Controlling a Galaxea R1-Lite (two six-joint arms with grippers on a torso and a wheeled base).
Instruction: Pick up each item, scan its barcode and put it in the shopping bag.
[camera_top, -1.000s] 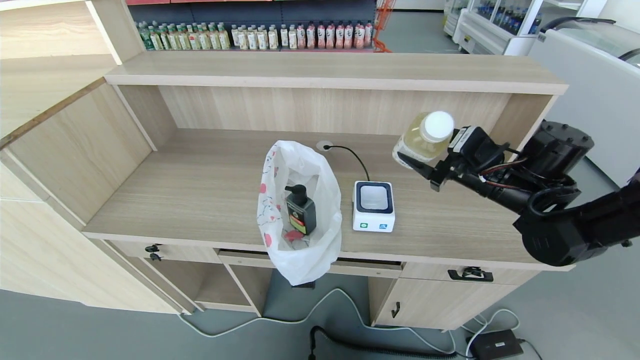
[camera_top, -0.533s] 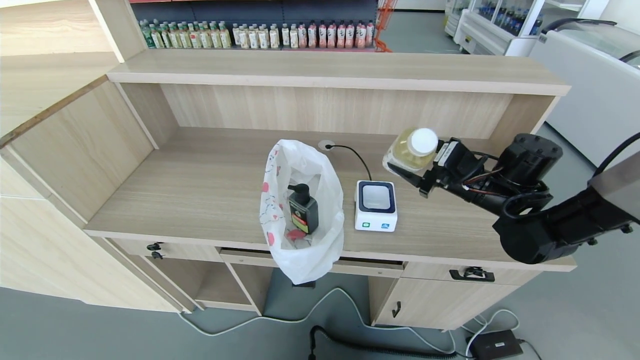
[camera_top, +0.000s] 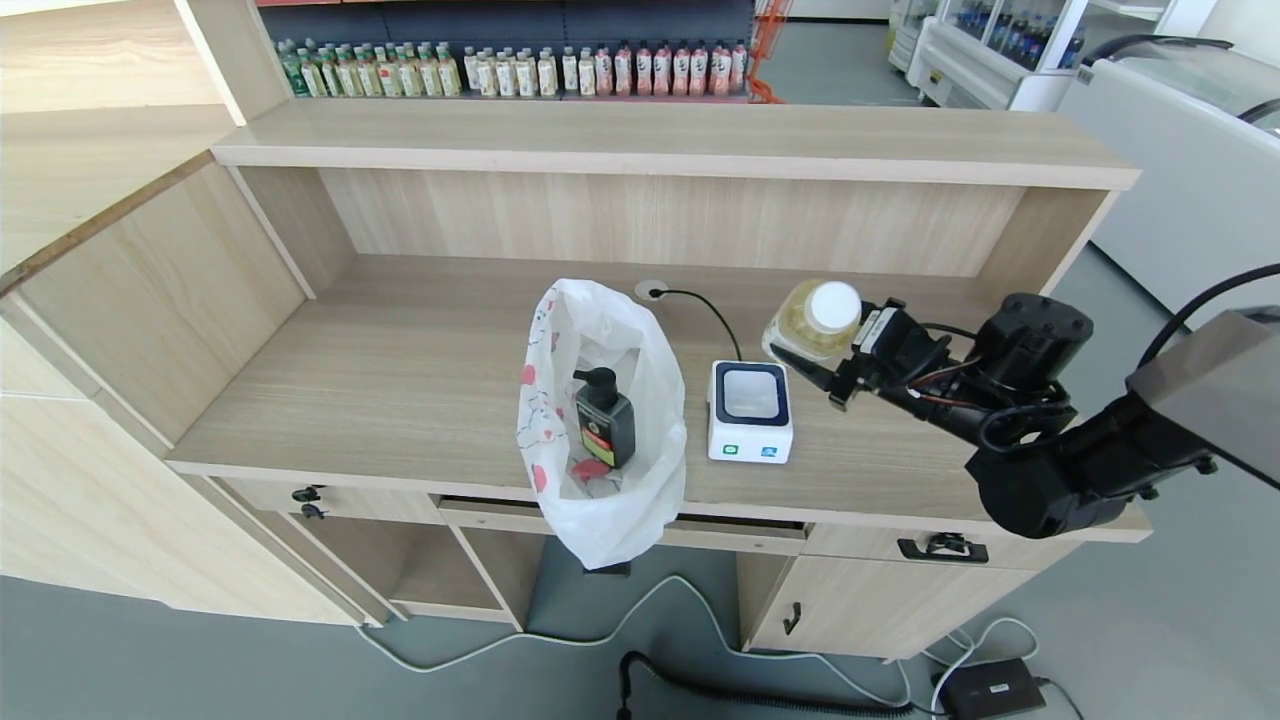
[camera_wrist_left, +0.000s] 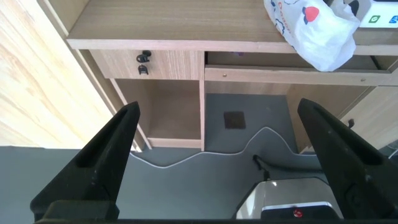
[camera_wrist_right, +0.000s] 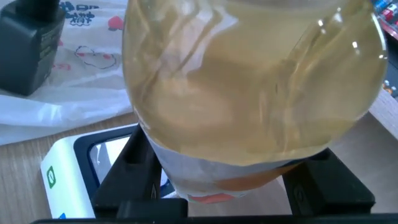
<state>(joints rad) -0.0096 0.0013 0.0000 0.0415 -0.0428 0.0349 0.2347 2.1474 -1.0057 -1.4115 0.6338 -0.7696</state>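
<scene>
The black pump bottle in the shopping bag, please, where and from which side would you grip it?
Probably across the body of the black pump bottle, below its neck, coming from above through the open mouth of the shopping bag. It seems to stand upright, the bag's walls hem in its sides, and the pump head looks too small to hold.

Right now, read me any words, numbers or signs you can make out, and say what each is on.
Nothing reads clearly enough to quote.
Pump bottle in the shopping bag: label print too small.
Shopping bag: dark blue printed characters, blurred.
Scanner: one green and one blue icon, no legible words.
Bottle in the right hand: label blurred.
Shelf bottles at the back: labels too small.
</scene>
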